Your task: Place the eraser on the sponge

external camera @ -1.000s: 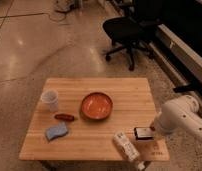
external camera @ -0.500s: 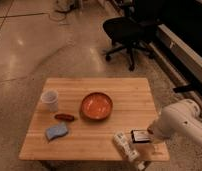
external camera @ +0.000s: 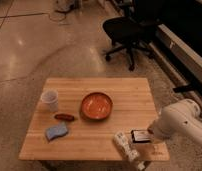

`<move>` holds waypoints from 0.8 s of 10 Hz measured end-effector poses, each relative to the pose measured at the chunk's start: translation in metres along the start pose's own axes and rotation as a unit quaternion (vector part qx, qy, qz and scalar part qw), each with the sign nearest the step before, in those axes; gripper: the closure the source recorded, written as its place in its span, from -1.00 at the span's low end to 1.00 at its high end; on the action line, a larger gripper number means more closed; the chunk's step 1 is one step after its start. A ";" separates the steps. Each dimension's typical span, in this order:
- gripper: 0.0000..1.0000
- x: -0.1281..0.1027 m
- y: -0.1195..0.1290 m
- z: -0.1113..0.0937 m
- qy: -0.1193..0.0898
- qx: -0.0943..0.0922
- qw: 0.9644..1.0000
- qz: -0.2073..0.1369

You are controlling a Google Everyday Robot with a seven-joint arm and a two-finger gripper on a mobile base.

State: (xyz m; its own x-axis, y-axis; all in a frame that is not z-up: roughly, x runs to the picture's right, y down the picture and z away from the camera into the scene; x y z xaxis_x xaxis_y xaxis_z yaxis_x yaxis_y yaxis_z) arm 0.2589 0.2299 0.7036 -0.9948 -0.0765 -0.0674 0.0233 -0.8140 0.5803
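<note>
Right now the eraser is above the counter near the front right edge, just beside the white carton. The sponge sits well apart at front left with nothing on it. The claw is at the eraser's right end, under the white arm. You cannot tell how wide it stands or whether it grips. Judged step: the carry to the sponge. Next you need a sure hold and a carry left to the sponge.
</note>
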 end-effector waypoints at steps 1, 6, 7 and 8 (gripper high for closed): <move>1.00 0.010 0.002 -0.011 0.001 0.004 1.000 0.011; 1.00 0.093 0.015 -0.046 0.011 0.036 0.999 0.001; 1.00 0.106 0.016 -0.047 0.013 0.042 0.999 -0.003; 1.00 0.127 0.018 -0.047 0.019 0.052 0.998 -0.007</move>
State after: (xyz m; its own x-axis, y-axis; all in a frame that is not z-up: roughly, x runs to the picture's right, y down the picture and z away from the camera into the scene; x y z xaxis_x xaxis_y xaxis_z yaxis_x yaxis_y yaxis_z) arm 0.1377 0.1784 0.6671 -0.9905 -0.0894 -0.1048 -0.0021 -0.7509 0.6604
